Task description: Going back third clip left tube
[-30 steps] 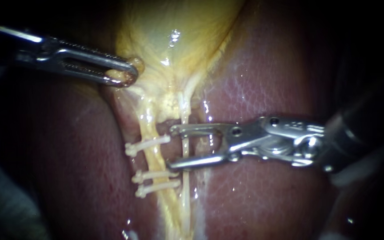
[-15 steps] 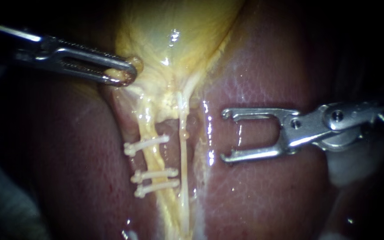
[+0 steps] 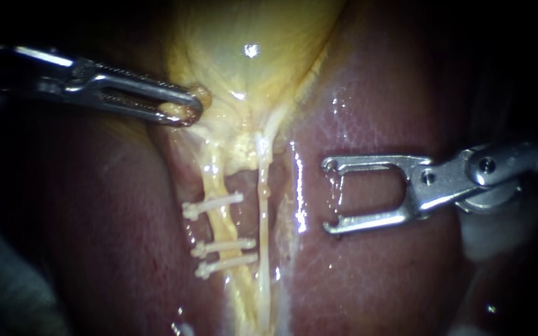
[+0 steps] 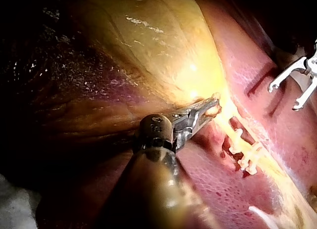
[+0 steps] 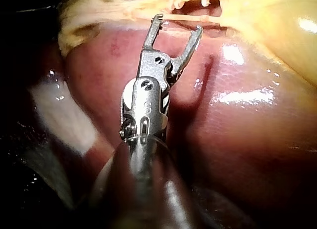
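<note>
The left tube (image 3: 218,186) runs down from the yellow gallbladder (image 3: 250,56) and carries three white clips (image 3: 213,205) across it, the lower two (image 3: 225,256) close together. A thinner right tube (image 3: 263,205) lies beside it, bare. My left instrument (image 3: 185,111) is shut on a fold of gallbladder at its lower edge. My right instrument (image 3: 330,196) stands open over the liver, right of both tubes, with nothing between its jaws. The left wrist view has my left instrument (image 4: 207,109) gripping just above the clips (image 4: 242,150). In the right wrist view my open right instrument (image 5: 178,22) sits short of the tubes (image 5: 208,17).
Dark red liver (image 3: 381,124) surrounds the tubes on both sides. Wet, glistening pale tissue (image 3: 297,186) lies between the right tube and the open jaws. White gauze-like material (image 5: 59,110) lies beside my right instrument's shaft.
My right instrument has pulled back to the right, off the right tube it straddled a second ago, jaws still open. My left instrument keeps its grip.
</note>
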{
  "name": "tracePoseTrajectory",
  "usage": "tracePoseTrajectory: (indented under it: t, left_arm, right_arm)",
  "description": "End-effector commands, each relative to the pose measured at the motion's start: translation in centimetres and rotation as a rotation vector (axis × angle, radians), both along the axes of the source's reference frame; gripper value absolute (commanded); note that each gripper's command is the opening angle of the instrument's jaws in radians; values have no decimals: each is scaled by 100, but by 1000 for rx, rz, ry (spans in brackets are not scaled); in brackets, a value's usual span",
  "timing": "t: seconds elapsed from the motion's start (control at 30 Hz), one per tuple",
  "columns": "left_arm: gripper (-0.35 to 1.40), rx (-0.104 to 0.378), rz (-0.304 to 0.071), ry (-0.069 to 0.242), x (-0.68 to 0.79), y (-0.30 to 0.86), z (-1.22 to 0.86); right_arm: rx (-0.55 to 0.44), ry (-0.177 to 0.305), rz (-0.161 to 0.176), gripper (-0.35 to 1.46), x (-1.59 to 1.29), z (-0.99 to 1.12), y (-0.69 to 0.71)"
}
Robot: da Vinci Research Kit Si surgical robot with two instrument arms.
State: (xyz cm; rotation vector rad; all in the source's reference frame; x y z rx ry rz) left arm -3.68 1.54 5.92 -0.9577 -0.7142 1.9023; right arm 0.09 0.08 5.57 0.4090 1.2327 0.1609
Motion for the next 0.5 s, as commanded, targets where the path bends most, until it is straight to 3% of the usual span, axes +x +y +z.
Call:
tracePoseTrajectory:
  t: [0.03,0.23,0.5]
  left_arm:
    - [-35,0,3,-1,-2,1,3]
    - [-35,-8,12,3,-10,5,23]
    - [-35,-8,16,8,-12,4,28]
  right_arm:
    - [-5,1,-1,50,-1,0,0]
    - [-8,6,-9,50,-2,0,0]
    - [-12,10,-14,50,-4,-1,1]
